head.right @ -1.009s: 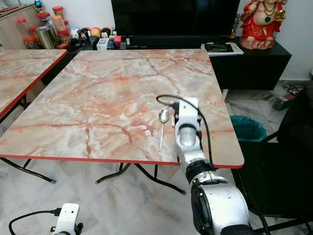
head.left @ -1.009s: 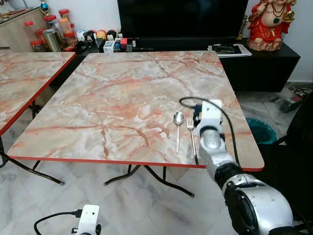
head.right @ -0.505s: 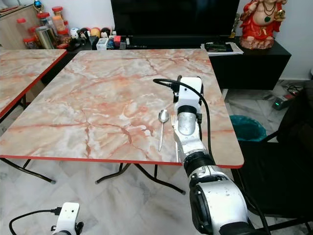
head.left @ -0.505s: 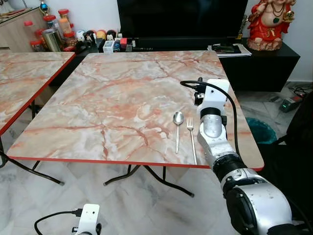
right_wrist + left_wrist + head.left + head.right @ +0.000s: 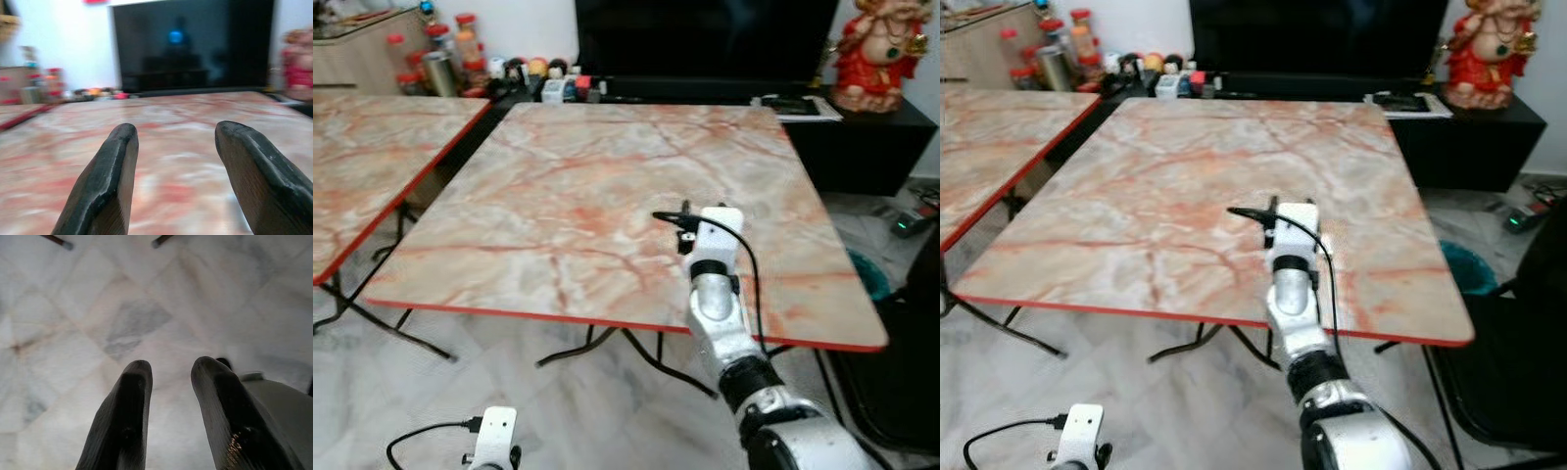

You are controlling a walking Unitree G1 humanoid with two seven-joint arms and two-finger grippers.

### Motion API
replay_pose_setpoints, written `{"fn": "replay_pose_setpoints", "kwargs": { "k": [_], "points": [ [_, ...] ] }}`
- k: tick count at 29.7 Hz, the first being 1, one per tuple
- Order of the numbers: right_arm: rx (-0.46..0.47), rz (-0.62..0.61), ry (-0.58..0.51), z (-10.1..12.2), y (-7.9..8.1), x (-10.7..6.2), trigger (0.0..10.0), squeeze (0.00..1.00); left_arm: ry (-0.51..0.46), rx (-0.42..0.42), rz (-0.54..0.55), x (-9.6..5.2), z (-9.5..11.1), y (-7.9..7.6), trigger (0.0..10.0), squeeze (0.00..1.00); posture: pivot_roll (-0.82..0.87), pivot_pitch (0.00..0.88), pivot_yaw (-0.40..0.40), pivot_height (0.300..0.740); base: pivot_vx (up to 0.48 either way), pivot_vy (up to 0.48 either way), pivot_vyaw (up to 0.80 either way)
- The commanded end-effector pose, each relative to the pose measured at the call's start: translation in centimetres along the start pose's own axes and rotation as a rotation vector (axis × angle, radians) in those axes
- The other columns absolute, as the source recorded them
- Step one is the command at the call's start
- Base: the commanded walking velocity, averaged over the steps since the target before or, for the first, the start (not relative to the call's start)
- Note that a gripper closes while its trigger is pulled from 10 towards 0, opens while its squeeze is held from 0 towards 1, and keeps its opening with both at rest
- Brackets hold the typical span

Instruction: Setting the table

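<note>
A home living room: 2 marble-patterned tables (image 5: 607, 176) before a television (image 5: 705, 39), red figurine (image 5: 886, 54) and jars (image 5: 440, 59).

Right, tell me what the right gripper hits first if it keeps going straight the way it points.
The right gripper, fingers apart, points low across the marble table toward the black TV. The way looks free over the tabletop; the TV would probably come first, though depth is blurred.

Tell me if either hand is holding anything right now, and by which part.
Nothing is held. The right hand is open over the table, with an empty gap between its fingers. The left hand hangs open above the floor, also empty.
</note>
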State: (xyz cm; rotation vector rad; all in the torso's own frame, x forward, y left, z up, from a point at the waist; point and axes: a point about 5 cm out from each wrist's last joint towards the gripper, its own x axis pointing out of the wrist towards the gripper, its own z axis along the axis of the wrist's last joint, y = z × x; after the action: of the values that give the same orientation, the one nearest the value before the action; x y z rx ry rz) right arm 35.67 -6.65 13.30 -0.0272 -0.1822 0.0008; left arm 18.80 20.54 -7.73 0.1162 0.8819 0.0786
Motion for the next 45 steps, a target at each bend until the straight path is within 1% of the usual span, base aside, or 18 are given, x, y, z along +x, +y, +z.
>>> {"fn": "replay_pose_setpoints", "kwargs": {
  "k": [1,8,18,19,22,24,26,29,30,31,32,33,34,36,37,41,42,45],
  "points": [
    [0.015,-0.016,-0.003,0.0,-0.2,-0.2,10.0,0.00,0.008,-0.010,0.007,0.0,0.0,0.1,10.0,0.00,0.04,0.000,0.044,0.740,0.000,0.480,0.00],
    [0.016,-0.008,-0.015,0.3,0.1,-0.2,10.0,0.00,0.005,-0.007,0.010,0.0,0.1,0.2,10.0,0.00,0.04,0.000,0.046,0.740,0.000,0.480,0.00],
    [0.002,0.000,0.009,0.0,-0.1,-0.4,10.0,0.00,0.000,-0.005,0.012,0.1,0.3,0.2,10.0,0.00,0.03,0.000,0.044,0.740,0.000,0.480,0.00],
    [0.005,-0.001,0.023,-0.3,-0.2,-0.5,10.0,0.00,0.000,-0.005,0.011,0.1,0.3,0.2,10.0,0.00,0.03,0.000,0.044,0.740,0.000,0.480,0.00],
    [0.025,0.023,0.113,-2.0,-0.9,-1.0,10.0,0.00,-0.003,-0.009,0.010,0.1,0.4,0.0,10.0,0.00,0.03,0.000,0.037,0.740,0.000,0.480,0.00],
    [0.003,0.051,0.145,-2.9,-1.2,-1.3,10.0,0.00,-0.002,-0.011,0.010,0.1,0.4,-0.1,10.0,0.00,0.02,0.000,0.036,0.740,0.000,0.480,0.00],
    [-0.028,0.051,0.181,-3.7,-1.7,-1.6,10.0,0.00,-0.003,-0.012,0.009,0.1,0.5,-0.2,10.0,0.00,0.02,0.000,0.030,0.740,0.000,0.480,0.00],
    [-0.074,0.044,0.288,-6.0,-3.3,-2.7,10.0,0.00,-0.002,-0.017,0.009,0.1,0.5,-0.3,10.0,0.00,0.02,0.000,0.024,0.740,0.000,0.480,0.00],
    [-0.074,0.044,0.288,-6.0,-3.3,-2.7,10.0,0.00,-0.002,-0.017,0.009,0.1,0.5,-0.3,10.0,0.00,0.02,0.000,0.024,0.740,0.000,0.480,0.00],
    [-0.093,0.031,0.344,-7.1,-4.2,-3.4,10.0,0.00,-0.002,-0.020,0.009,0.2,0.5,-0.4,10.0,0.00,0.02,0.000,0.022,0.740,0.000,0.480,0.00],
    [-0.082,0.027,0.393,-8.0,-4.9,-4.0,10.0,0.00,-0.002,-0.023,0.010,0.2,0.5,-0.4,10.0,0.00,0.02,0.000,0.020,0.740,0.000,0.480,0.00],
    [-0.082,0.027,0.393,-8.0,-4.9,-4.0,10.0,0.00,-0.002,-0.023,0.010,0.2,0.5,-0.4,10.0,0.00,0.02,0.000,0.020,0.740,0.000,0.480,0.00],
    [-0.075,0.011,0.450,-9.1,-5.9,-4.9,10.0,0.00,-0.001,-0.027,0.011,0.1,0.5,-0.4,10.0,0.00,0.02,0.000,0.020,0.740,0.000,0.480,0.00],
    [-0.063,-0.002,0.485,-9.7,-6.5,-5.5,10.0,0.00,0.000,-0.028,0.011,0.1,0.4,-0.4,10.0,0.00,0.02,0.000,0.019,0.740,0.000,0.480,0.00],
    [-0.045,-0.017,0.529,-10.5,-7.3,-6.3,10.0,0.00,-0.001,-0.030,0.011,0.1,0.4,-0.5,10.0,0.00,0.02,0.000,0.015,0.740,0.000,0.480,0.00],
    [-0.058,-0.042,0.600,-11.9,-8.6,-7.8,10.0,0.00,-0.002,-0.032,0.012,0.2,0.5,-0.5,10.0,0.00,0.02,0.000,0.015,0.740,0.000,0.480,0.00],
    [-0.058,-0.042,0.600,-11.9,-8.6,-7.8,10.0,0.00,-0.002,-0.032,0.012,0.2,0.5,-0.5,10.0,0.00,0.02,0.000,0.015,0.740,0.000,0.480,0.00],
    [-0.065,-0.049,0.666,-12.9,-9.4,-9.3,10.0,0.00,-0.003,-0.028,0.011,0.2,0.6,-0.5,10.0,0.00,0.01,0.000,0.019,0.740,0.000,0.480,0.00]
  ]
}}
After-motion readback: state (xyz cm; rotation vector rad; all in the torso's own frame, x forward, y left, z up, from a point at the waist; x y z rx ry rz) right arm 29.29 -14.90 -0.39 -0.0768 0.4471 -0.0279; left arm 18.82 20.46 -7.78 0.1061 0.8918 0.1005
